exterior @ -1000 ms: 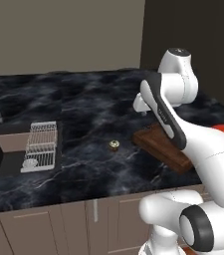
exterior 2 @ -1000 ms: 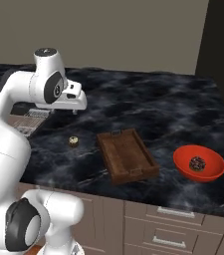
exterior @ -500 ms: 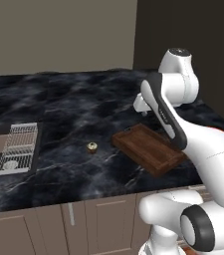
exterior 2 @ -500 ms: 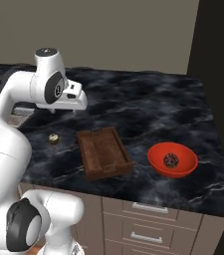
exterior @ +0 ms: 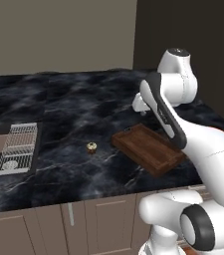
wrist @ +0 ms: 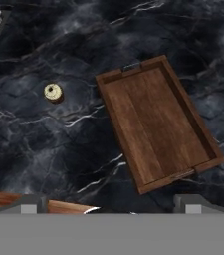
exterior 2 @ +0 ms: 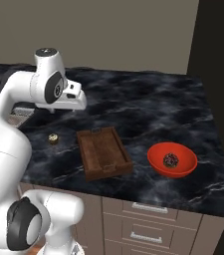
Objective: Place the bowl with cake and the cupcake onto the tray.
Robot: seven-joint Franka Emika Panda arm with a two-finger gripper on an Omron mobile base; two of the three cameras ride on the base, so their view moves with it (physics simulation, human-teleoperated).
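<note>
Black marble counter: wide bare stone behind the tray, only a narrow strip in front of it.
Tray: dark wood, low rim, empty, lying askew near the counter's front edge; its right end is covered by the arm in the left base view.
Bowl with cake: red-orange, right of the tray, apart from it, near the front edge.
Wire rack: white, far left of the tray.
Gripper: raised above the tray, fingers spread wide, holding and touching nothing; tips barely visible.
Cupcake: tiny, left of the tray, detail indistinct.
</note>
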